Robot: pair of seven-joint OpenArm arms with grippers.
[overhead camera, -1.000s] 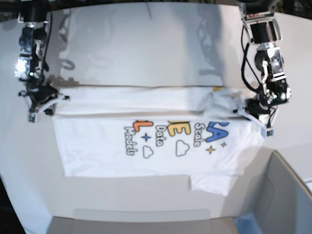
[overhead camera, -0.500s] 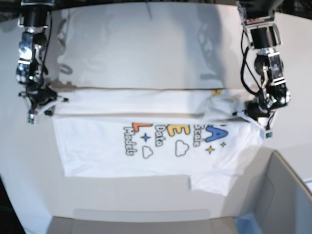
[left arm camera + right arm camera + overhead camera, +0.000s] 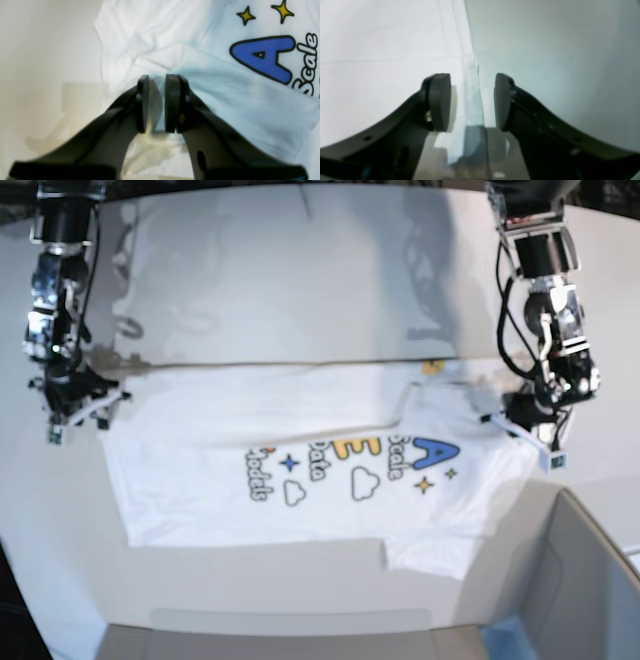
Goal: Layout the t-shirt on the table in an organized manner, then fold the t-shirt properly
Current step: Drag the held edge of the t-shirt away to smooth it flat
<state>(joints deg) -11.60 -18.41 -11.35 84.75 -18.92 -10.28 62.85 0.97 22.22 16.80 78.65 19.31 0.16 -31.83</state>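
White t-shirt on a white table, its print showing a blue letter A and yellow stars right of the black left claw.

Taking the t-shirt as my landmark, I see bare table all along its near side, wide enough for either arm to sweep across. Just beyond its far left corner a grey bin rises and blocks any low pass there. At the shirt's two ends the left gripper and right gripper already occupy the room beside the cloth.
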